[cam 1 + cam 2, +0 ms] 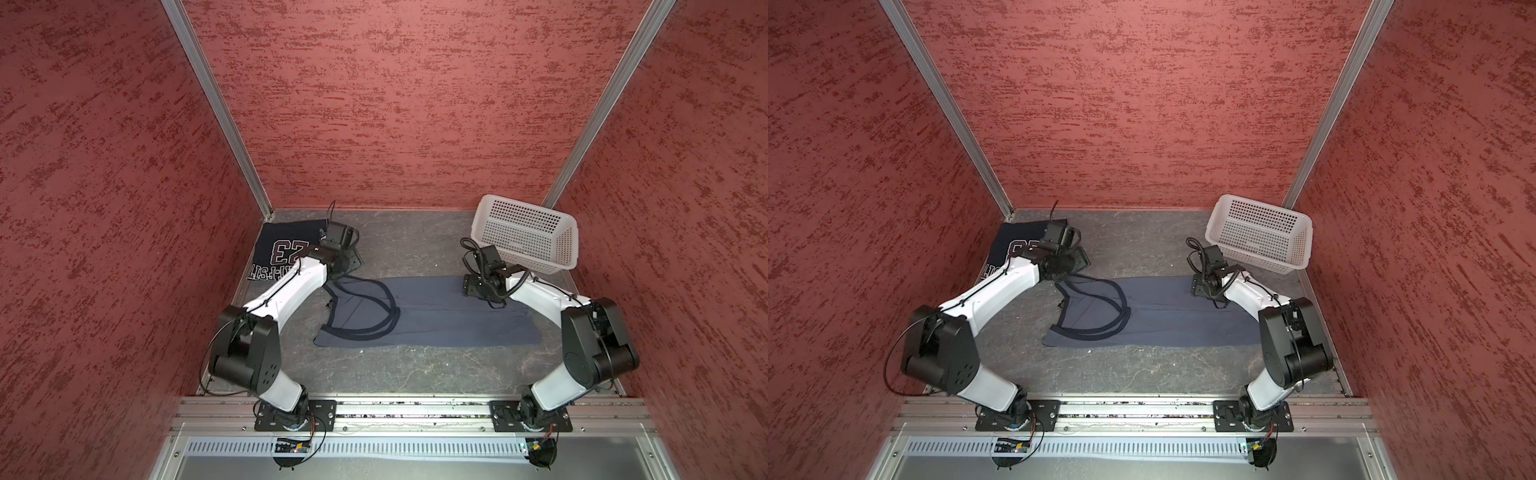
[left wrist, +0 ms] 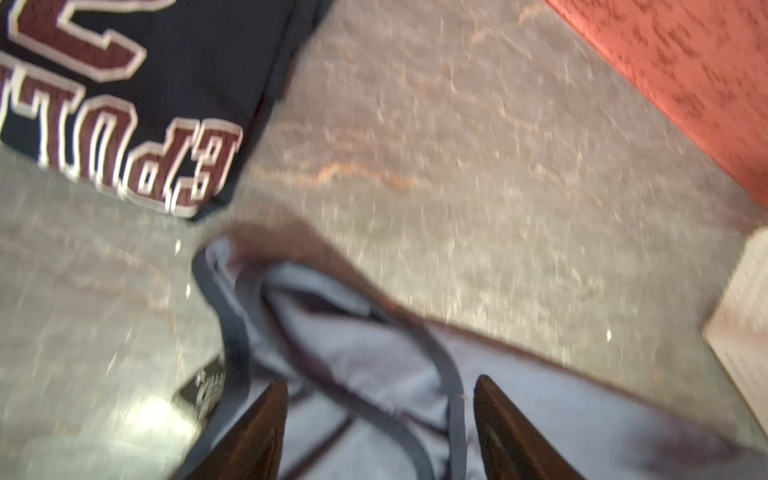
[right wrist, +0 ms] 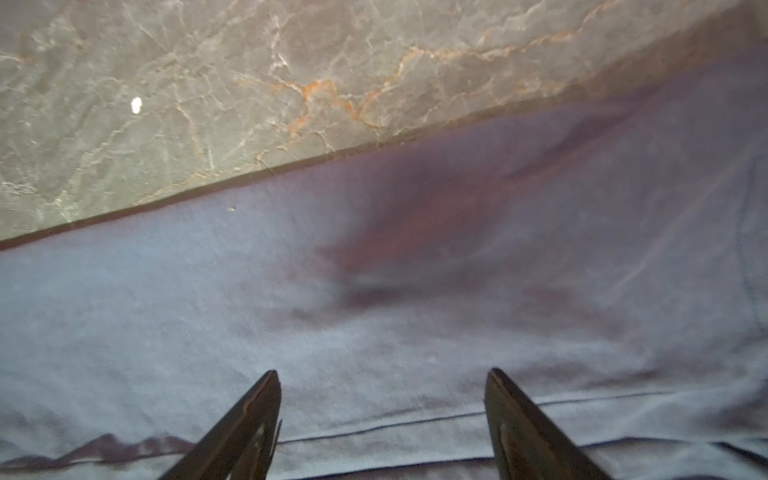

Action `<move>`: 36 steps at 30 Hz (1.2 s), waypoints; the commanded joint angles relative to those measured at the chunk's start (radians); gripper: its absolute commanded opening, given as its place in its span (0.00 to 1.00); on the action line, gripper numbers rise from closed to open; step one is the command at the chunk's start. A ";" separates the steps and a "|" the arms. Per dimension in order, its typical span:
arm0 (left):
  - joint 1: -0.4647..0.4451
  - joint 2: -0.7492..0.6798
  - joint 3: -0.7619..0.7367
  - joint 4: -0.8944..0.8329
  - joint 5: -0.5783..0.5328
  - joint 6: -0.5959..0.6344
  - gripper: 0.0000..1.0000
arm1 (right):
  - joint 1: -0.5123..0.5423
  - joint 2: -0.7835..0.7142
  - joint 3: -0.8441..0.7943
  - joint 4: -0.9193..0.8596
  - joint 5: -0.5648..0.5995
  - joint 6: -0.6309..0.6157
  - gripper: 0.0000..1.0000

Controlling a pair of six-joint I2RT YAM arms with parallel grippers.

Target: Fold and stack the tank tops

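Note:
A slate blue-grey tank top (image 1: 436, 320) (image 1: 1167, 320) lies flat across the middle of the table, folded into a long strip with its dark-trimmed straps at the left end. A dark navy tank top (image 1: 278, 249) (image 1: 1007, 249) with a "23" print lies folded in the back left corner. My left gripper (image 1: 347, 266) (image 2: 382, 380) hangs open over the straps (image 2: 453, 374), nothing pinched. Over the strip's back right part, my right gripper (image 1: 473, 286) (image 3: 382, 371) is open just above the blue-grey cloth (image 3: 374, 270).
A white perforated basket (image 1: 525, 232) (image 1: 1258, 232) stands tilted at the back right, close behind the right wrist. Red walls enclose the grey marbled table (image 1: 407, 245) on three sides. An aluminium rail with both arm bases runs along the front.

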 commanded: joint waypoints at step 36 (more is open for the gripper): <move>0.139 0.086 -0.156 0.043 0.093 0.147 0.43 | 0.005 0.059 -0.050 0.020 0.065 0.013 0.79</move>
